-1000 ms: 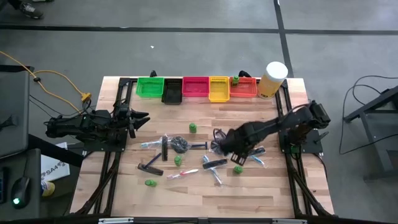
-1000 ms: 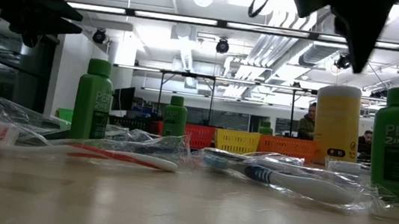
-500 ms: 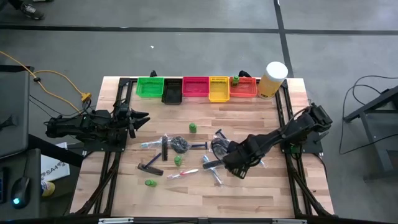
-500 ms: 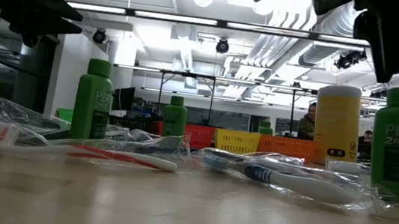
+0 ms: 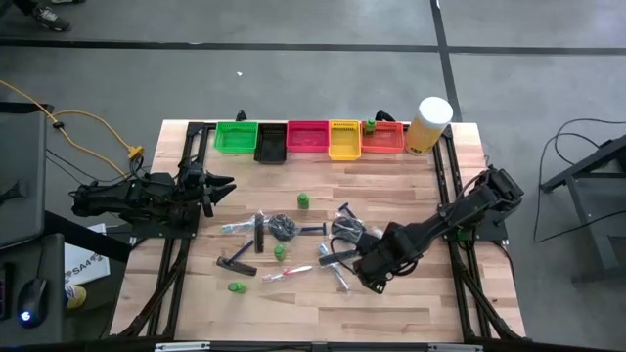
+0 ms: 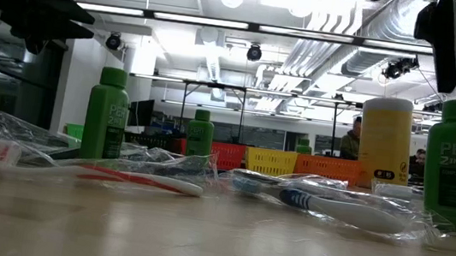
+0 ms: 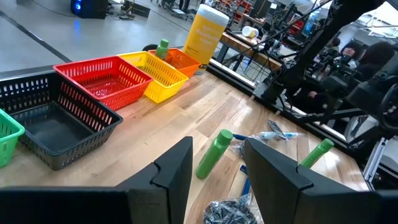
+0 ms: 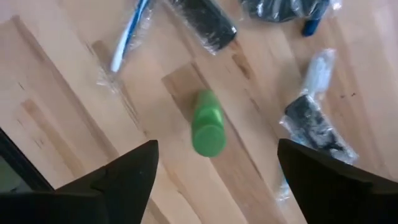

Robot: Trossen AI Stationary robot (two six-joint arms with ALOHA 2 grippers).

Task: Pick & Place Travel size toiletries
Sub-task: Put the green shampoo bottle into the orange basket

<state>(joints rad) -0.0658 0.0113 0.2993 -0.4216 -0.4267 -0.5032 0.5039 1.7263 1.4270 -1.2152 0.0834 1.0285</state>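
green bottle [image 8: 207,132] blurred, right gripper [image 5: 375,277] hiding it overhead (label readable in low view), black comb [image 8: 203,23] edge-cropped

You see a desk [image 5: 323,293] of pale, smooth wood planks with visible grain. The green bottle [image 8: 208,124] looks like matt plastic. The toothbrush [image 6: 331,207] lies in clear, crinkled, glossy wrap. The red basket [image 7: 102,79] and black basket [image 7: 56,127] are plastic mesh. The right end effector's fingers [image 8: 127,177] look matt black.
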